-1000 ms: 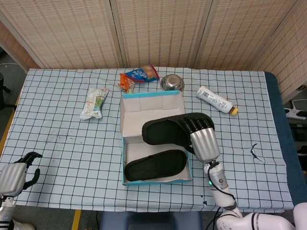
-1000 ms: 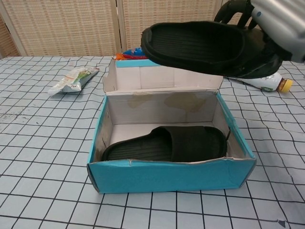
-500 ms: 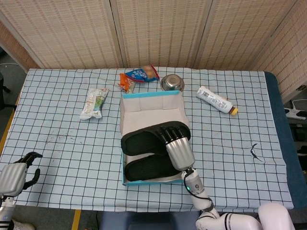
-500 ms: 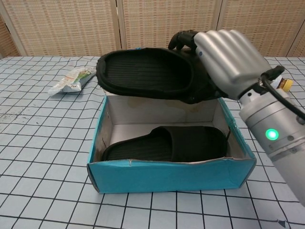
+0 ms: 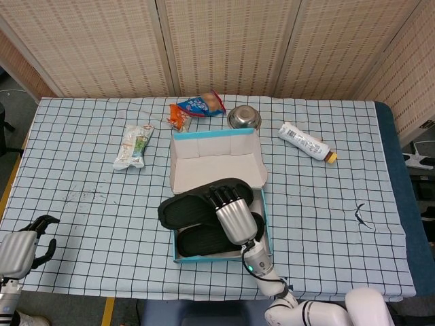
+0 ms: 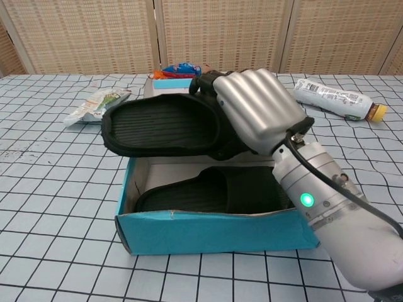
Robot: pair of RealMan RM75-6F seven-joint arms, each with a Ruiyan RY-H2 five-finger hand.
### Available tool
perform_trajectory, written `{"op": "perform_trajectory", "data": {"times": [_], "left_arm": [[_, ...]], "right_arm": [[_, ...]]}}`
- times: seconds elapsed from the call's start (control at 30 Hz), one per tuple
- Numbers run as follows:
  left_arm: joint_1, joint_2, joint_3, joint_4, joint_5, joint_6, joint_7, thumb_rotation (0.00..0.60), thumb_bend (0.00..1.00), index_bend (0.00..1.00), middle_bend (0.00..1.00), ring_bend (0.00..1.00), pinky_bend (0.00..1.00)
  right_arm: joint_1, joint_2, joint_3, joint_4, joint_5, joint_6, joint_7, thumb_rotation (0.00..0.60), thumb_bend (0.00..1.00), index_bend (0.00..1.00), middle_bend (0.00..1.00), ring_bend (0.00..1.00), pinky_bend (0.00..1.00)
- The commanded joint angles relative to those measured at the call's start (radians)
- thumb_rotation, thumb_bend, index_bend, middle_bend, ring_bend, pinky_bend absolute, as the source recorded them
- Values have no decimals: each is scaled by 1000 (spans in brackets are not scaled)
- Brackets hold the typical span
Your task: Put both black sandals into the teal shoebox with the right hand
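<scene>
My right hand (image 5: 230,214) (image 6: 255,110) grips a black sandal (image 5: 185,208) (image 6: 160,126) by its strap and holds it level over the open teal shoebox (image 5: 264,219) (image 6: 208,231). The sandal's heel end sticks out past the box's left wall. A second black sandal (image 5: 204,239) (image 6: 211,189) lies flat on the box floor, partly hidden under the held one. My left hand (image 5: 20,248) hovers over the table's front left corner with its fingers half open and nothing in them.
Behind the box lie snack bags (image 5: 197,106), a steel bowl (image 5: 243,117) and a white bottle (image 5: 304,141) (image 6: 330,97). A green-white packet (image 5: 134,145) (image 6: 96,104) lies to the left. A small black item (image 5: 361,214) sits at the right.
My right hand has carried the sandal leftward and down, from above the box's right side to just over its left half. The left hand has not moved.
</scene>
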State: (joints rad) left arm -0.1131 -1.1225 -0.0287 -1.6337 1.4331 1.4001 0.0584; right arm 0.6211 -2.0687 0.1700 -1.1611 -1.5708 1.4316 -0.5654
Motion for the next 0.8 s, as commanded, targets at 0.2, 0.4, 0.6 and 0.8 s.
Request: {"op": "perform_trajectory", "data": {"times": [0.2, 0.4, 0.6, 0.8], "left_arm": [[1, 3, 0, -2, 3, 3, -4, 600, 506, 280, 231, 405, 572], [0, 2, 1, -1, 4, 1, -3, 600, 505, 279, 232, 405, 572], [-1, 2, 1, 0, -1, -4, -3, 600, 505, 280, 232, 405, 572], [-2, 0, 2, -1, 1, -6, 1, 600, 505, 280, 232, 405, 572]], "right_arm": [[-11, -19, -34, 67, -2, -33, 26, 600, 77, 508, 504, 356, 374], [-21, -34, -33, 131, 24, -68, 61, 600, 77, 508, 505, 356, 374], [-34, -24, -38, 135, 33, -80, 56, 600, 77, 508, 505, 356, 374], [-65, 22, -26, 33, 136, -173, -55, 600, 78, 525, 518, 372, 374]]}}
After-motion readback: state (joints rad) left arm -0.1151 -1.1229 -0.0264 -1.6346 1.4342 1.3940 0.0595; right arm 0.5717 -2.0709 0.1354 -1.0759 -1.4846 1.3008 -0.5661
